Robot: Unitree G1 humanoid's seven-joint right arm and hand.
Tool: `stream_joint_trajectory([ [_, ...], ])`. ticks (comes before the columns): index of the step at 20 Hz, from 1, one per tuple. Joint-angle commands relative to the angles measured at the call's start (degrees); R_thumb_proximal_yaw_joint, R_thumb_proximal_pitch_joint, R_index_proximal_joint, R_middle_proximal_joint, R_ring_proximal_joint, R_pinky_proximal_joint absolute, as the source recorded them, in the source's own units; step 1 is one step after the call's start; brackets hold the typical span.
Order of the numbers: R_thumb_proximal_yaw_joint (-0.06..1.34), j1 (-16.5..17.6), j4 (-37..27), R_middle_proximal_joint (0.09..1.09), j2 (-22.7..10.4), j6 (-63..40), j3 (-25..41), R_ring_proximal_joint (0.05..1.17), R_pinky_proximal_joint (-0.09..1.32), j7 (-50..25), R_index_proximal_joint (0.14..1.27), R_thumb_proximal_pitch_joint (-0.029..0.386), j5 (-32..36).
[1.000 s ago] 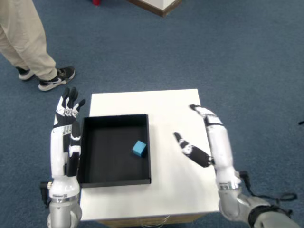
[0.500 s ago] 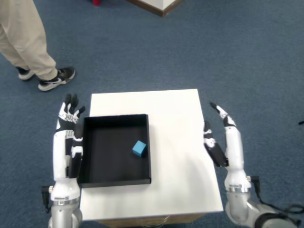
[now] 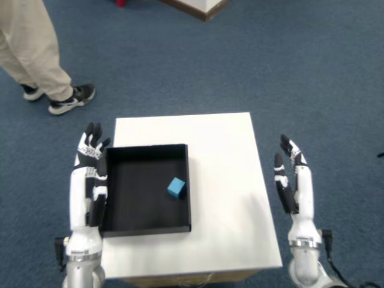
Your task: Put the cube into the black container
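blue cube (image 3: 176, 187) inside black container (image 3: 146, 228)

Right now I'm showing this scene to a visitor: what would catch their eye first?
The blue cube inside the black container, toward its right wall, on the white table. Then the right hand, open and empty just off the table's right edge.

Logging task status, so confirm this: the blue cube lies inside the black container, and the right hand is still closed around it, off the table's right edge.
Not quite. The blue cube does lie inside the black container, but the right hand holds nothing: it is open, fingers extended, beside the table's right edge, well apart from the cube. The head view shows this.
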Motion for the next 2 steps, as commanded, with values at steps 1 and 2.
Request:
stream_joint_trajectory([
  [1,0.0,-1.21,-1.81,0.2,-0.72,-1.11,-2.73,0.25,0.23,5.33,0.23,0.128,5.0],
  [2,0.0,-0.92,-1.99,0.2,-0.56,-1.05,-3.26,0.25,0.23,7.21,0.23,0.123,6.13],
])
